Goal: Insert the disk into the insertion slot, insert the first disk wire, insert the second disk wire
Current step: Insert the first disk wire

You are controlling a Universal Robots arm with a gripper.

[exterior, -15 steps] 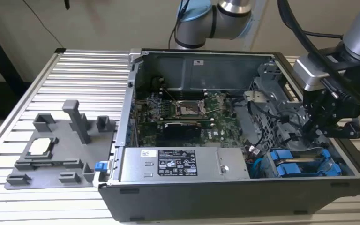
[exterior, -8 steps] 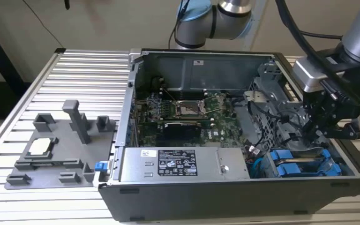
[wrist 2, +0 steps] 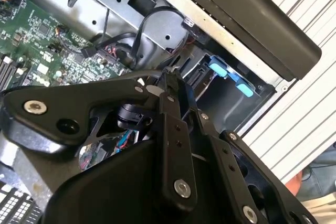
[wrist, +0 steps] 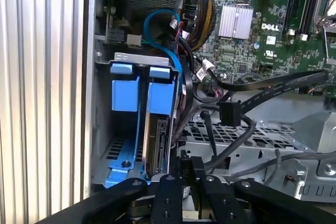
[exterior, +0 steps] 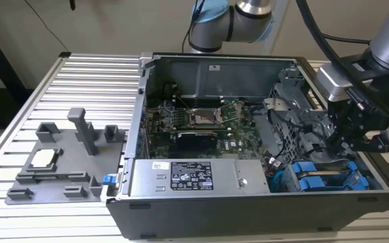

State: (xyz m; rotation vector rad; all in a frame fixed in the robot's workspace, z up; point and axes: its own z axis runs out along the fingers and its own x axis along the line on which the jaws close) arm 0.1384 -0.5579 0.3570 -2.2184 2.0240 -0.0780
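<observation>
Ribbed aluminium tabletop [exterior: 86, 81] bears steel case [exterior: 248, 217]; black hand [wrist: 190, 160] clenched near blue-framed disk [wrist: 157, 141].

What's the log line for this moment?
disk: in drive bay | tool: inside computer case, beside bay | black cables: loose nearby

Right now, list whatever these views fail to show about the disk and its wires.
- Disk end nearest the gripper: first wrist view, hidden behind the gripper.
- Whether any wire is plugged into the disk: first wrist view, black cables cross beside it.
- How deep the disk sits: exterior view, the blue carriers are seen only at a slant.
- Most of the blue carriers: second wrist view, the gripper's body covers them.
</observation>
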